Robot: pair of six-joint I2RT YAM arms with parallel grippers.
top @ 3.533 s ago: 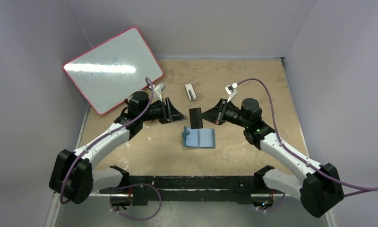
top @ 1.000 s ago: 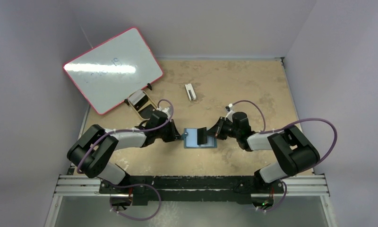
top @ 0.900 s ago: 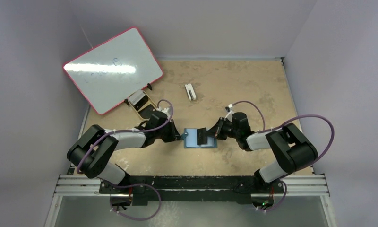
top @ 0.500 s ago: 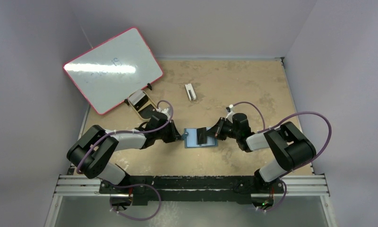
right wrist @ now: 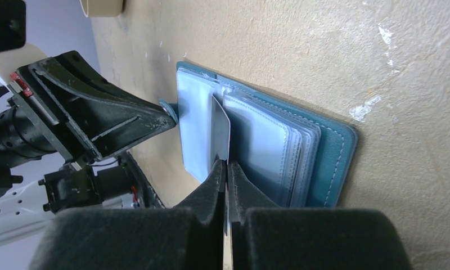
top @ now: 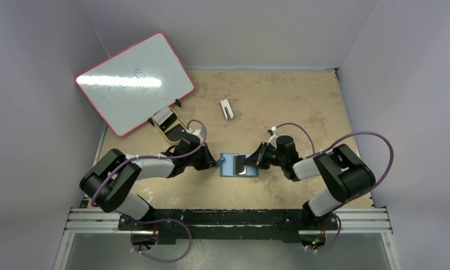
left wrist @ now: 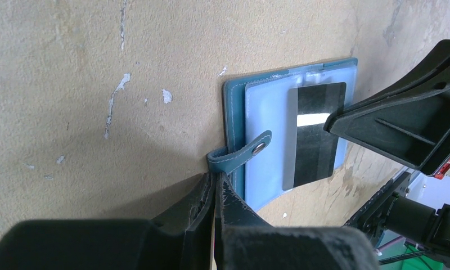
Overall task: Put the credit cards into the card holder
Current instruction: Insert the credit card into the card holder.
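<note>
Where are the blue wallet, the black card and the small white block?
card holder (left wrist: 266, 109), left wrist view, on its clear inner pocket
credit card (left wrist: 310, 152), left wrist view, on its dark face
white block (top: 226, 109), top view, on its middle

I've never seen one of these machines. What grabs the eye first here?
Mid-table, two black arms meet over an open teal holder. The right hand pinches a dark card slanted between the holder's clear pockets, while the left hand appears to pinch its strap. At the far left, a pink-rimmed whiteboard is propped up.
</note>
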